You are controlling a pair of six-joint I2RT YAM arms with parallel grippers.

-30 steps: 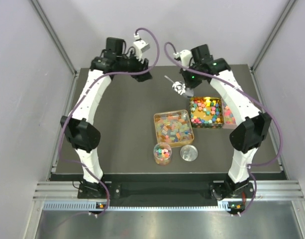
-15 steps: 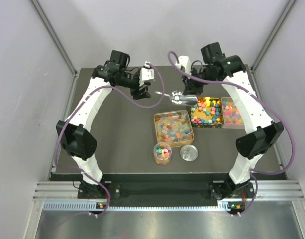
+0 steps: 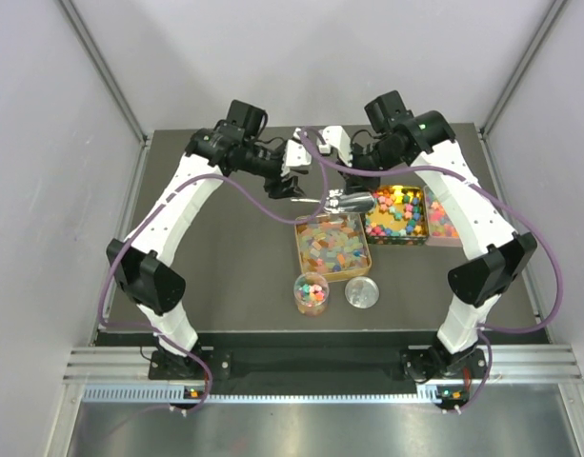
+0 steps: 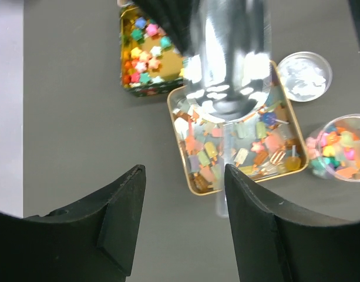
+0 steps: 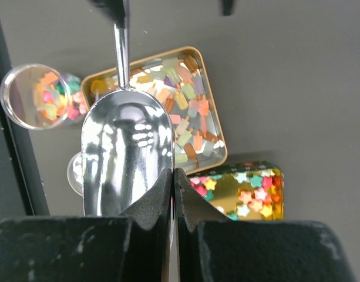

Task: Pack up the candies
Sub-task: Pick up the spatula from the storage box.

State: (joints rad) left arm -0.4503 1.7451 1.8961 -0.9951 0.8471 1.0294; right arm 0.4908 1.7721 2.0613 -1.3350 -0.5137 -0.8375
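one second on, left pincer (image 4: 184, 176), released, nears scoop (image 3: 352, 201) clenched in right pincer (image 5: 174, 176).

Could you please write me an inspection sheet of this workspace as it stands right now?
Surface: dark matte table.
Job's things: candies fill a gold-rimmed tin, a patterned tin, a pink tray and a small clear jar.
Clutter: round silver lid beside the jar; metal scoop held above the tins.
Grippers: right gripper shut on the scoop; left gripper open, near the scoop's handle.
Cables: purple cables loop along both arms.
Surroundings: pale enclosure walls; metal rail at the near edge.
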